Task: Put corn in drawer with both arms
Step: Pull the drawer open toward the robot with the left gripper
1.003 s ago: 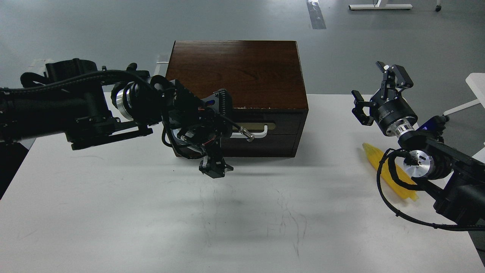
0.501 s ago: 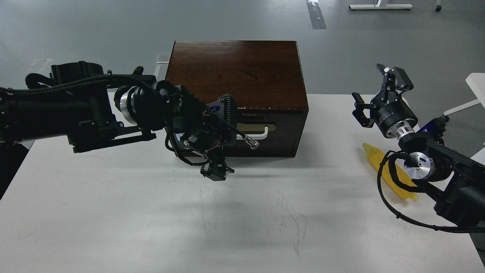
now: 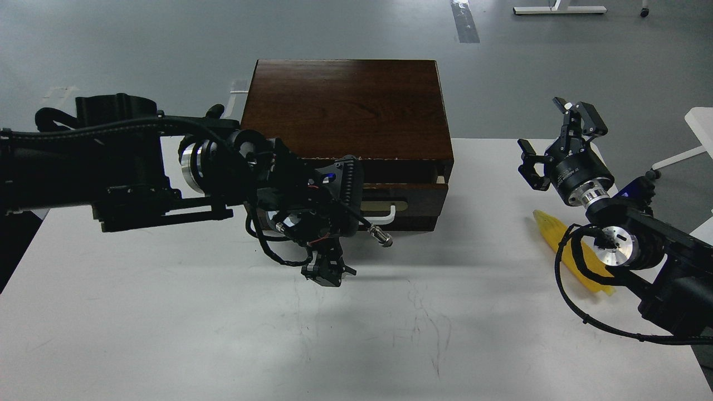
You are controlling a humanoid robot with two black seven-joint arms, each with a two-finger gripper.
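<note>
**Drawer part open, corn untouched: risks and blind spots**

Left gripper (image 3: 365, 209) sits at the white handle (image 3: 384, 211) of the drawer (image 3: 415, 196). Its jaws are open, with a fingertip showing below the wrist body and cables, so it is not closed on the handle; whether it is hooked behind it cannot be told. Drawer front stands a little proud of the cabinet (image 3: 345, 106), with a pale strip of side wood showing at its right end. The gap looks too narrow for the corn yet.

Right gripper (image 3: 557, 136) is raised above the table (image 3: 167, 334), jaws spread wide, holding nothing. Corn (image 3: 548, 231) lies flat on the table at the right, partly under the right arm's wrist and cable loop, well apart from the drawer.

Risks, as judged from here:
- The jaws are not closed on the handle; a shallow hook could slip off mid-pull and leave the drawer half open.
- The cabinet is loose on the table, so a hard pull may drag the whole box toward the near edge instead of sliding the drawer.
- The loose cable with a metal plug (image 3: 381, 236) dangles in front of the drawer face and could snag on the handle.
- The right arm's cable loop lies across the corn; the arm's first move could roll or sweep the corn toward the right table edge.
- The corn is tapered and slick-looking, so a pinch near the tip may squirt it out.

Hard to see:
- Left gripper's handle contact.
- Drawer interior, fully hidden.
- Middle of the corn, behind the wrist.
- A second drawer below, if there is 1: unclear.
</note>
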